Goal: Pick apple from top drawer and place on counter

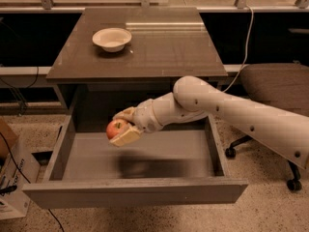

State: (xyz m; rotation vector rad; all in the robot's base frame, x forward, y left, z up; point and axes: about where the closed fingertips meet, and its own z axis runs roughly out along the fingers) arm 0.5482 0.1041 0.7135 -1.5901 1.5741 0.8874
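Currently, the beige two-finger gripper [121, 129] is closed on the small round red apple [115, 128], which is clamped between one finger above and one below. The apple is held in the air over the left half of the wide grey-brown open top drawer [145, 161], clear of the smooth floor, where a blurred shadow is cast. The drawer's left wall is near the apple; the front panel and right wall are well apart from it. The white arm [231, 115] is extended in from the right, across the front edge of the glossy dark grey-brown counter [164, 57]. A cream-white bowl [112, 38] is set at the counter's back left, and open surface is left beside and in front of it.
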